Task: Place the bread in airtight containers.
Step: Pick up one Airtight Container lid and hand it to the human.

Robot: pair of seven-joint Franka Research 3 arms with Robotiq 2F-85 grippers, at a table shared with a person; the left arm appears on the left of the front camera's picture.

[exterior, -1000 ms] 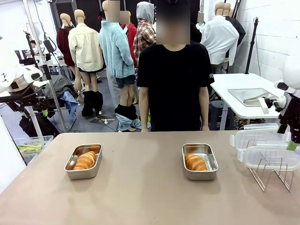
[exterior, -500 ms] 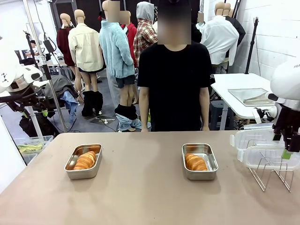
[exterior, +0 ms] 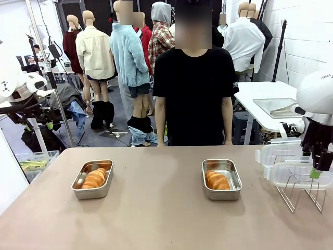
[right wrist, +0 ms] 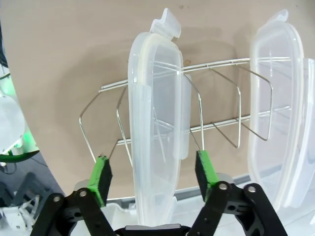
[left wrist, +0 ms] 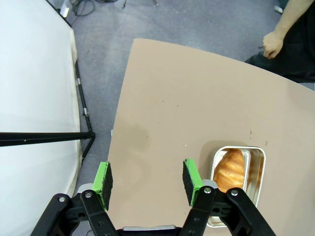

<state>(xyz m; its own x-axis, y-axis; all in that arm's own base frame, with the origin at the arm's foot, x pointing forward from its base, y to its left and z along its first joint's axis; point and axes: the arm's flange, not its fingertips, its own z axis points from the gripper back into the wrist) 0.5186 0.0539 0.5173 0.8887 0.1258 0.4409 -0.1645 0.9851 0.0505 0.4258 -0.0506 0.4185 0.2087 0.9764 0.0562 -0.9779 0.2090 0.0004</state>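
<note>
Your right gripper (right wrist: 152, 162) is spread, its green pads (right wrist: 102, 173) standing either side of a clear lid (right wrist: 157, 98) with a gap showing on both sides; nothing is pinched. That lid stands on edge in the wire rack (right wrist: 211, 65). A second lid (right wrist: 275, 108) stands in the same rack, a few slots over. In the front view this gripper hangs over the rack at the table's right end.

Your left gripper (left wrist: 146, 177) is also spread, with nothing between its fingers. It hovers above the table (exterior: 156, 219) near the left edge, just beside the left tin (exterior: 89, 194) and clear of it.

The bread is in the tins. The left roll (exterior: 95, 178) lies in the left tin, on the table's left half. The right roll (exterior: 217, 180) lies in the right tin (exterior: 222, 195), right of centre. Both tins are uncovered and well apart from each other and from the rack.

A person (exterior: 192, 94) stands at the far side, arms down, touching nothing on the table.
</note>
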